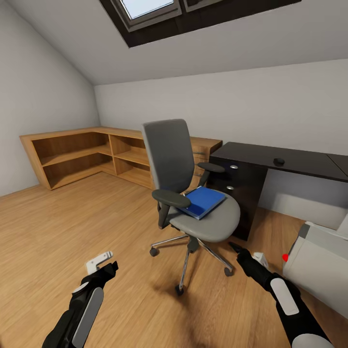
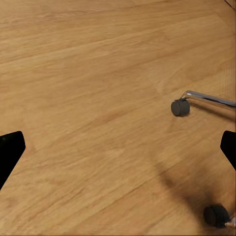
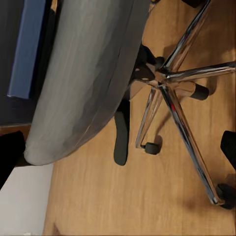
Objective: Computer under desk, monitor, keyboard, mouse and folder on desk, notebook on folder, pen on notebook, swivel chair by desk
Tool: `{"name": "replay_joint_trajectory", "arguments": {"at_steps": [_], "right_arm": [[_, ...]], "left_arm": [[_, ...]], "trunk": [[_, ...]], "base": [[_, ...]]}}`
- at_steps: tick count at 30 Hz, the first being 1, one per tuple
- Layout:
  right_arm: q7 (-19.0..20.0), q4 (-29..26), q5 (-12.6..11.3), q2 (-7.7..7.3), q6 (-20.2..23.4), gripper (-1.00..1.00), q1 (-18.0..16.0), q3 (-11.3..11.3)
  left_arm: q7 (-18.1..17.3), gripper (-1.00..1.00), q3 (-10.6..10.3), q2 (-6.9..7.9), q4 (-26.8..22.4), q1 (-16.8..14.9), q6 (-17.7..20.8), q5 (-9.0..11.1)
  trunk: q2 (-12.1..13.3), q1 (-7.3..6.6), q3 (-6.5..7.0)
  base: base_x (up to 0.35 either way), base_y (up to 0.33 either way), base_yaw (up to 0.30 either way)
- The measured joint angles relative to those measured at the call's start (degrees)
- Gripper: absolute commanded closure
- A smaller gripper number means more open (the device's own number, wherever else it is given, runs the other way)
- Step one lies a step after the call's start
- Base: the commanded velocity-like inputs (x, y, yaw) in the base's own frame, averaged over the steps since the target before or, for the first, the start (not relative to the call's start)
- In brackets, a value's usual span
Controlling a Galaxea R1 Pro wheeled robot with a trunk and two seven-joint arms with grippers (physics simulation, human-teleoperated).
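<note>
folder [image 1: 204,201] flat on chair [image 1: 193,188] seat, counter [image 1: 285,162] just behind | both jaws released, empty | risk: chair rolls on castors when nudged, folder slides off

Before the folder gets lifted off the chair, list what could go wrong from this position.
1. The swivel chair stands on castors; a nudge from the right hand, low beside the seat, could roll or spin it away.
2. The folder lies between the armrests, so a reach may snag on them.
3. The computer sits close to the right arm and could be bumped as that arm swings.
</note>
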Motion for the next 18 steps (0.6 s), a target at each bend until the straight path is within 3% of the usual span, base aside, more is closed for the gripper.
{"name": "replay_joint_trajectory", "arguments": {"at_steps": [18], "right_arm": [[1.9,0.0,-0.2,-1.71,0.1,-1.00,0.4,-5.8]], "left_arm": [[0.0,-1.00,0.1,-0.33,-0.1,0.0,0.0,0.0]], "trunk": [[0.0,0.00,0.00]], "base": [[0.005,0.000,0.000]]}}
